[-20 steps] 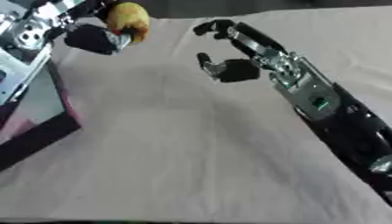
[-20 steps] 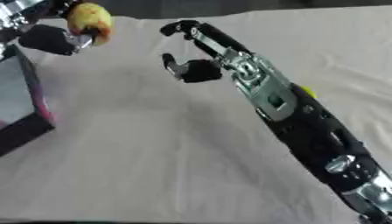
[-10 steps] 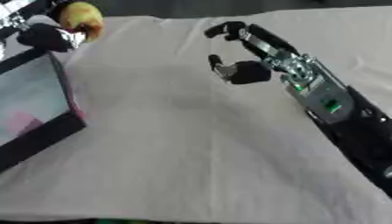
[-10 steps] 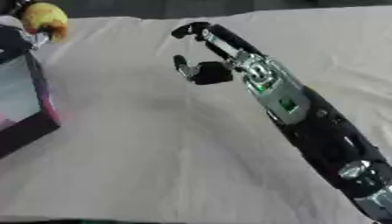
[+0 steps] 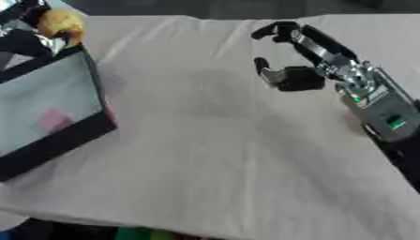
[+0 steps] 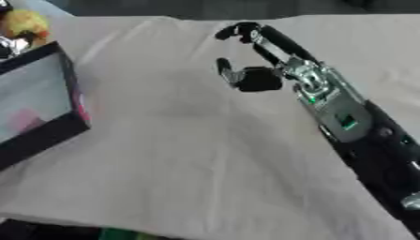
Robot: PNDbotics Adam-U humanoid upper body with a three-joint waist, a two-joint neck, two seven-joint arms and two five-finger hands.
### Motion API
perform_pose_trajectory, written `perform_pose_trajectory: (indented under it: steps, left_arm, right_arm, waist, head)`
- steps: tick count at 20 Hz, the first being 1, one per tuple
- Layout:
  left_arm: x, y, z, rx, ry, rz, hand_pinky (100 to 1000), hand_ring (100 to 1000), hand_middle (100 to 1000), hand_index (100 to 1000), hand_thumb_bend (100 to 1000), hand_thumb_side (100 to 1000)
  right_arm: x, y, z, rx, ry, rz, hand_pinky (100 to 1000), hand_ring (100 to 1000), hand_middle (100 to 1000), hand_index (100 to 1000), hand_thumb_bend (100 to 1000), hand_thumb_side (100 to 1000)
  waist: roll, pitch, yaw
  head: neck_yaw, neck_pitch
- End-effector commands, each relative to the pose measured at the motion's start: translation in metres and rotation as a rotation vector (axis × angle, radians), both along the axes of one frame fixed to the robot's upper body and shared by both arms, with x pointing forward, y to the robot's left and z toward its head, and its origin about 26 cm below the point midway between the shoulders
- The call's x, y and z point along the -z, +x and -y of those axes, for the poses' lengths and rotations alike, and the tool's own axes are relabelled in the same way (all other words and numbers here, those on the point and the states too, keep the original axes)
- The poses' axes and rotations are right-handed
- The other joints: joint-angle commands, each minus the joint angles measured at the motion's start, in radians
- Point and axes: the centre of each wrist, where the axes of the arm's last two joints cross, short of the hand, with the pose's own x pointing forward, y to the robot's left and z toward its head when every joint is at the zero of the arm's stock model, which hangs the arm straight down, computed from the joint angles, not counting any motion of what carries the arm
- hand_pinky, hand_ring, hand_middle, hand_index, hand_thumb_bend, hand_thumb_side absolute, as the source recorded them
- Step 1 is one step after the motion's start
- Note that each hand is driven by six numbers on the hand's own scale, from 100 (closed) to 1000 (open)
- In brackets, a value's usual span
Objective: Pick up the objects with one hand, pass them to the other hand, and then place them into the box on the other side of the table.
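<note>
We see the worktop point(image 5: 213, 154), draped in a pale beige cloth, filling most of both views. The box point(image 5: 49, 110), black-rimmed with a pale inner floor and a pink patch on it, sits at the worktop's left edge, tilted in the picture. The right arm point(image 6: 344, 126) reaches in from the lower right; its right hand point(image 6: 254, 70) hovers over the cloth, fingers curved but holding nothing, thumb apart from them. At the upper left corner, just beyond the box's far rim, the left hand point(image 5: 29, 40) shows only in part and curls round a yellow-orange rounded object point(image 5: 60, 22), above the box's edge.
</note>
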Motion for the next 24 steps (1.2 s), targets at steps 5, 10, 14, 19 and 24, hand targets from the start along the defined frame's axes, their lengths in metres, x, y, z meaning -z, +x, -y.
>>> perform_pose_trajectory:
  steps: [5, 10, 14, 19, 24]
  left_arm:
    - [-0.001, -0.002, -0.051, -0.161, 0.023, -0.003, 750, 579, 465, 497, 171, 100]
    - [0.017, 0.009, -0.062, -0.208, 0.083, -0.043, 753, 599, 493, 536, 204, 100]
    - [0.031, 0.015, -0.065, -0.199, 0.129, -0.068, 768, 627, 534, 592, 309, 100]
    - [0.043, 0.02, -0.07, -0.215, 0.2, -0.081, 850, 771, 717, 801, 666, 511]
    - [0.045, 0.023, -0.072, -0.236, 0.241, -0.059, 881, 825, 780, 876, 790, 710]
  right_arm:
    - [-0.013, -0.004, 0.004, 0.003, -0.018, 0.042, 929, 949, 816, 843, 100, 296]
    - [-0.011, -0.005, 0.001, -0.01, -0.026, 0.044, 929, 950, 817, 845, 100, 293]
    - [-0.011, -0.006, 0.002, -0.005, -0.019, 0.047, 929, 949, 816, 844, 100, 298]
    - [-0.011, -0.006, 0.0, -0.011, -0.022, 0.049, 929, 949, 816, 843, 100, 312]
    - [-0.014, -0.007, -0.001, -0.015, -0.021, 0.054, 929, 950, 816, 842, 100, 313]
  waist:
    - [-0.005, -0.023, 0.006]
    - [-0.014, -0.023, 0.008]
    - [-0.018, -0.02, 0.005]
    - [-0.02, -0.012, -0.003]
    - [-0.018, -0.004, -0.006]
  head:
    - [0.026, -0.008]
    - [0.044, -0.01]
    - [0.042, -0.019]
    - [0.012, -0.034]
    - [-0.031, -0.042]
